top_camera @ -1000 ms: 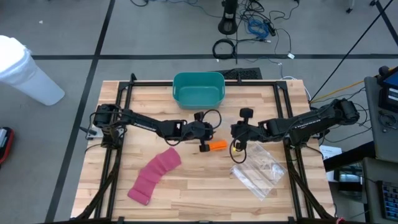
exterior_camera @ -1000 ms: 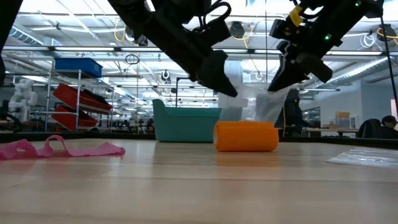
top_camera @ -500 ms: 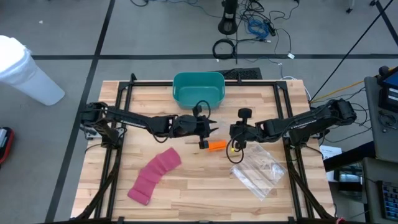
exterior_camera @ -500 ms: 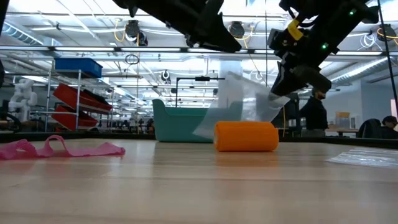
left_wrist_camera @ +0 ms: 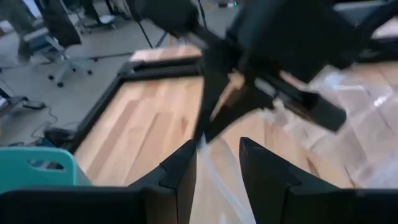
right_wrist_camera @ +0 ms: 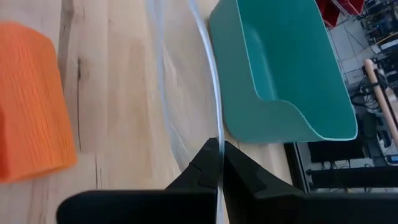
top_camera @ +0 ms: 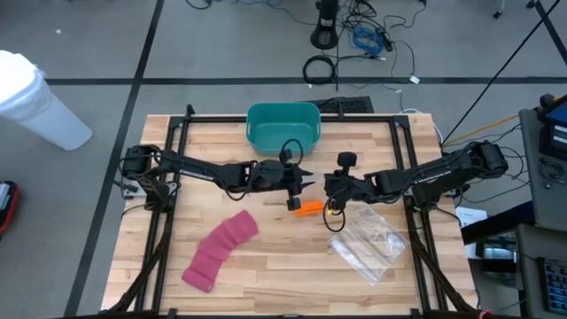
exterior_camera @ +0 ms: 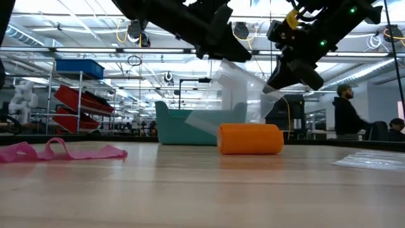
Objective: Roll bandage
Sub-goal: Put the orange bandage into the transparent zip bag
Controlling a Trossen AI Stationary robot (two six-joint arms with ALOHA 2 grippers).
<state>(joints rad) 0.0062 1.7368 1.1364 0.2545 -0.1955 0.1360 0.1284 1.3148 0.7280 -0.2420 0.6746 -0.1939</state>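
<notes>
An orange bandage roll (top_camera: 310, 208) (exterior_camera: 250, 139) (right_wrist_camera: 31, 99) lies on its side at the table's middle. A pink bandage (top_camera: 221, 248) (exterior_camera: 63, 151) lies unrolled at the near left. A clear plastic wrapper (exterior_camera: 228, 95) (right_wrist_camera: 186, 93) hangs above the roll, with my right gripper (top_camera: 330, 197) (exterior_camera: 278, 82) (right_wrist_camera: 219, 146) shut on it. My left gripper (top_camera: 301, 183) (exterior_camera: 231, 50) (left_wrist_camera: 217, 152) stands open just left of the roll, by the wrapper's top. The film (left_wrist_camera: 214, 180) shows between its fingers. My right gripper pinches the wrapper's edge (right_wrist_camera: 214, 124) between its two fingers, slanting down from the table's right side. The film hangs slack, spread toward the left arm and clear of the table. My left gripper: I cannot tell whether its open fingers touch the film.
A teal bin (top_camera: 282, 127) (exterior_camera: 183, 126) (right_wrist_camera: 280, 68) stands at the far middle, just behind both grippers. More clear plastic bags (top_camera: 368, 244) lie flat at the near right. Bare wood lies along the near edge.
My left gripper has risen away from the orange roll, off the spot on the wrapper where it was. The wrapper, bunched behind the roll before, is now lifted and spread out from my right gripper. The roll has stayed put.
</notes>
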